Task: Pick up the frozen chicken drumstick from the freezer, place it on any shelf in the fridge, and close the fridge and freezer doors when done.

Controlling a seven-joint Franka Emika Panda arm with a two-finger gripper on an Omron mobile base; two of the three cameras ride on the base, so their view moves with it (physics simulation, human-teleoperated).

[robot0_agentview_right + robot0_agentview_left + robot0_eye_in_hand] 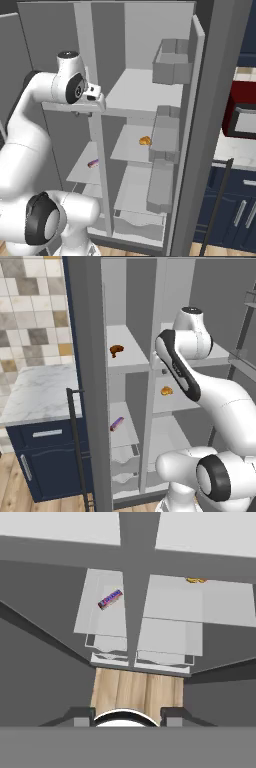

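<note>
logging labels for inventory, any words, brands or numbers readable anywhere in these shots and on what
Pink-purple bar on a freezer shelf: pale lettering along its wrapper, too blurred to read.
Apart from small pale lettering on the robot arm's black panel, nothing else bears text: the chicken drumstick, the orange-yellow lump, the shelves, the door bins and the grey doors are plain.

Both doors swung wide, your way into the freezer (129,331) lies open, centre divider (152,356) flanking the drumstick (116,350).

scene: rendered home kitchen | you see: tall grey side-by-side fridge-freezer unit (90,381) standing open, white shelves inside | beige-and-grey mosaic tile wall (30,311) | navy base cabinet (47,463) under white marble countertop (40,391) | light wood plank floor (137,692) | dark red microwave (242,112)
</note>
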